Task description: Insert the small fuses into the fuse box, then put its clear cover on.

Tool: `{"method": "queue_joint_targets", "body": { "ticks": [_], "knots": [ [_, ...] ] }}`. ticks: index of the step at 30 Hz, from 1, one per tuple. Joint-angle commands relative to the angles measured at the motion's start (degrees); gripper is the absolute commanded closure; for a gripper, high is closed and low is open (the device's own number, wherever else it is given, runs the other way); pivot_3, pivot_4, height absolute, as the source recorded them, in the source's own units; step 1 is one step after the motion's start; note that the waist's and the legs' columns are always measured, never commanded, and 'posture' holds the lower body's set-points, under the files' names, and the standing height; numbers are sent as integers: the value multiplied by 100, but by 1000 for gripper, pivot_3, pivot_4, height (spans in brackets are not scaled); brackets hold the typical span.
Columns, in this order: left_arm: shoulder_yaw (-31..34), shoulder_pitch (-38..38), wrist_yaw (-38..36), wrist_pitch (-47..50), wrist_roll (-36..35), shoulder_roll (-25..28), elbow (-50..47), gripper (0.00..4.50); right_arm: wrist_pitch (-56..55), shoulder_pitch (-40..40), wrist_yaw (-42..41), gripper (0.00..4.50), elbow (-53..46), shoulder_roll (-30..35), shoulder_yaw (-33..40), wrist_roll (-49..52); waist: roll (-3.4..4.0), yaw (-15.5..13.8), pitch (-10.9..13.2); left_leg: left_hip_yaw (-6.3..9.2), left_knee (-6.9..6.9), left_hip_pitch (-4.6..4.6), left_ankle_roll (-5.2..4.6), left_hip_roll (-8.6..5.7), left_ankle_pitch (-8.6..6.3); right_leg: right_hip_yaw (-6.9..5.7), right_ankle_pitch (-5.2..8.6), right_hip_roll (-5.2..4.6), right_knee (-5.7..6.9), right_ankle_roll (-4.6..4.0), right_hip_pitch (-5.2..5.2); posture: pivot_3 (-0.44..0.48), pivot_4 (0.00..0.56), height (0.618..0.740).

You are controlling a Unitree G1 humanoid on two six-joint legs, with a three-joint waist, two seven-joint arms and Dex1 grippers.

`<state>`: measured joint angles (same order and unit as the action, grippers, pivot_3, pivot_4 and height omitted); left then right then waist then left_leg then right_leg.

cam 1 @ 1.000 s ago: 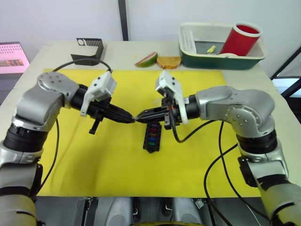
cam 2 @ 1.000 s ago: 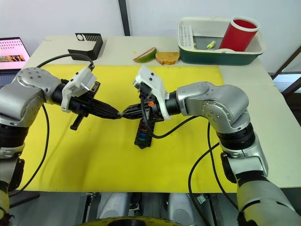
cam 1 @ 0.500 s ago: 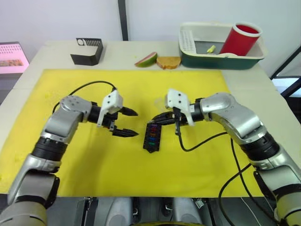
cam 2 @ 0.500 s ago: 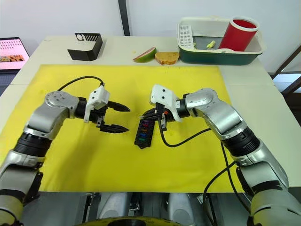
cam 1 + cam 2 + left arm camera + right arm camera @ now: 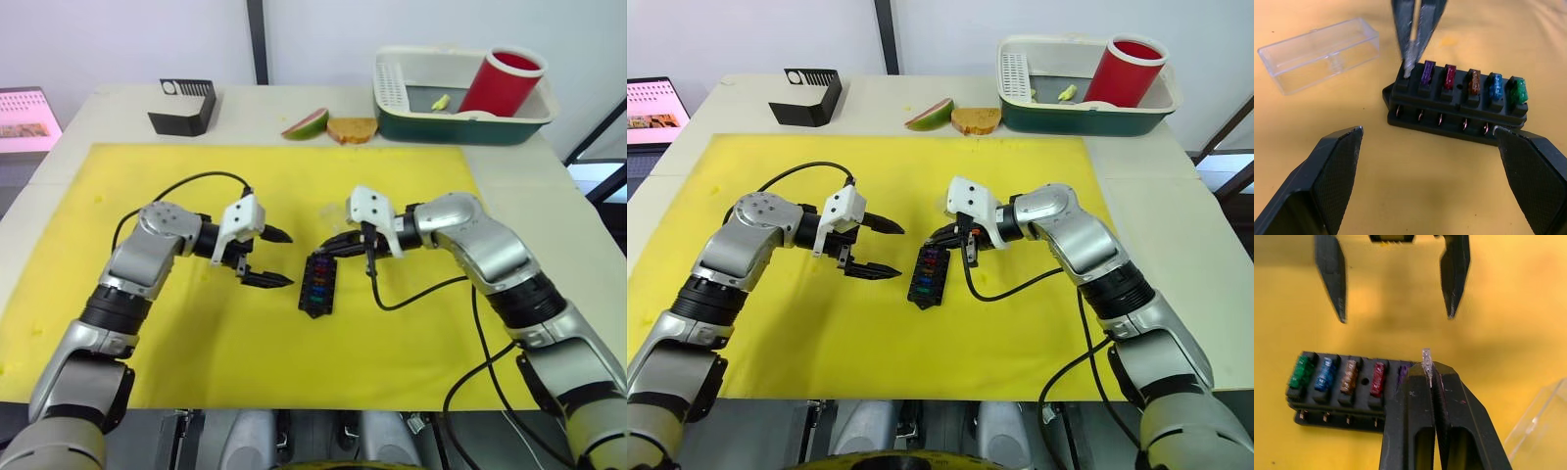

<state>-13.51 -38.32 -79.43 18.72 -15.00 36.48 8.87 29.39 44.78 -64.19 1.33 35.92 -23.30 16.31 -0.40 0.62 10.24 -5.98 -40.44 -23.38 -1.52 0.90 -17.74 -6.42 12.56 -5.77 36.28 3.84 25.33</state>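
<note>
— Yellow mat [image 5: 392, 362] covers the table; where does the fuse box [image 5: 316, 285] sit?
— Mid-mat, between the arms; purple, red, brown, blue and green fuses [image 5: 1472, 81] already stand in its slots; the clear cover [image 5: 1318, 54] lies on the mat just beside its end.
— And the grippers?
— Right gripper [image 5: 1428, 374] is clamped on a clear fuse [image 5: 1426, 360], its tips at the end slot; left gripper [image 5: 270, 258] hangs near the box, fingers spread wide, holding nothing.

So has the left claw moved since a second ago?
Yes. The left claw, then tip to tip with the right claw above the fuse box, now sits lower, open, to the box's left.
</note>
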Motion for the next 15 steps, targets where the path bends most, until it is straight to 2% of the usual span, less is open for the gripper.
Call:
{"method": "queue_joint_targets", "body": {
  "ticks": [1, 15],
  "knots": [
    [37, 4, 2, 0, 1, 44, -148, 26, -101, 121, -60, 4500, 4, -52, 250, -63, 0, 0, 0, 0, 0, 0, 0, 0, 0, 0, 0, 0, 0, 0, 0, 0, 150, 740],
    [47, 46, -9, -8, 39, 52, -198, 26, -21, -8, -154, 4500, 5, -158, 326, -214, 0, 0, 0, 0, 0, 0, 0, 0, 0, 0, 0, 0, 0, 0, 0, 0, 150, 740]
  ]
}}
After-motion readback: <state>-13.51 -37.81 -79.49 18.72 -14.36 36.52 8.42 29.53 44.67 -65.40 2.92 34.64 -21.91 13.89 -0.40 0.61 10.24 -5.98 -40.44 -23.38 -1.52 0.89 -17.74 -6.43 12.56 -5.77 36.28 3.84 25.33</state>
